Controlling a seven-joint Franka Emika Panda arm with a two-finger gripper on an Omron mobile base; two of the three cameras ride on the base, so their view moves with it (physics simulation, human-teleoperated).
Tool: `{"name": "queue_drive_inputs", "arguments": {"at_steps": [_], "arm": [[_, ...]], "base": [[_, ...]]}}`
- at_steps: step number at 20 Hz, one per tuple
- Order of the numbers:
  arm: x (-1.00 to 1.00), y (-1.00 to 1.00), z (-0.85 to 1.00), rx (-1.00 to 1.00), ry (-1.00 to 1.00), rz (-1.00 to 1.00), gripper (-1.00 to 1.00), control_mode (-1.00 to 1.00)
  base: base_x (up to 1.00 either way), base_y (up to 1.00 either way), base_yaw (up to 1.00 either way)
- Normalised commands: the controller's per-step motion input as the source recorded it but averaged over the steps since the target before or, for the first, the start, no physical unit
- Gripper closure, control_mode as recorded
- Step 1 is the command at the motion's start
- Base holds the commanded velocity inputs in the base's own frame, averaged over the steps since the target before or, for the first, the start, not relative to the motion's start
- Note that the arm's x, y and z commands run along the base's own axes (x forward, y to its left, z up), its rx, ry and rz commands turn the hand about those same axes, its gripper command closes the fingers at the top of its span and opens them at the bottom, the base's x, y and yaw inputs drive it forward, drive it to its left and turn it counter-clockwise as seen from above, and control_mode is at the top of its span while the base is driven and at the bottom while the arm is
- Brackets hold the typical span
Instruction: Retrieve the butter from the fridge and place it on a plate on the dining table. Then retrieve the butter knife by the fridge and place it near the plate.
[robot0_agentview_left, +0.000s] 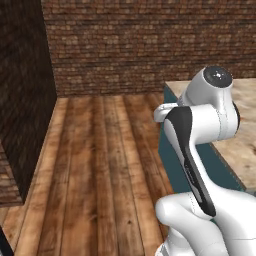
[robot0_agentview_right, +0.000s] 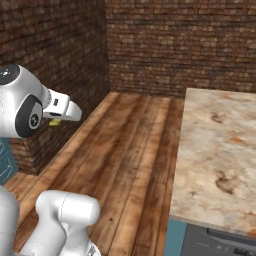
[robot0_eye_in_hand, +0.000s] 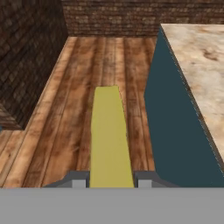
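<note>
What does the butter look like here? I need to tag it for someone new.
Start at the kitchen counter, stone-topped with a teal side. Left of it, over the plank floor, the gripper is shut on the butter: a long yellow-olive stick, the sole yellow thing.

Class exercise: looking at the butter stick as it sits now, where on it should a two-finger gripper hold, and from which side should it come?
Grip the butter across its narrow width near one end, coming in along its length. Its long flat sides are parallel and the stick is slim, so it fits between the gripper fingers, as the hand view shows it held now.

The folded white arm (robot0_agentview_left: 200, 130) holds its pincer (robot0_eye_in_hand: 111, 179) clamped on the butter (robot0_eye_in_hand: 110, 135).
</note>
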Motion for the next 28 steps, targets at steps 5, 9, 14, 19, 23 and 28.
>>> {"name": "queue_drive_inputs", "arguments": {"at_steps": [5,9,14,19,23,28], "arm": [[0.00,0.00,0.00,0.00,0.00,0.00,1.00,1.00],[0.00,0.00,0.00,0.00,0.00,0.00,1.00,1.00],[0.00,0.00,0.00,0.00,0.00,0.00,1.00,1.00],[0.00,0.00,0.00,0.00,0.00,0.00,1.00,1.00],[0.00,0.00,0.00,0.00,0.00,0.00,1.00,1.00],[0.00,0.00,0.00,0.00,0.00,0.00,1.00,1.00]], "base": [[0.82,0.27,-0.09],[1.00,0.40,-0.08],[1.00,0.34,-0.10],[1.00,0.33,-0.05],[1.00,0.23,-0.03],[1.00,0.17,-0.11]]}}
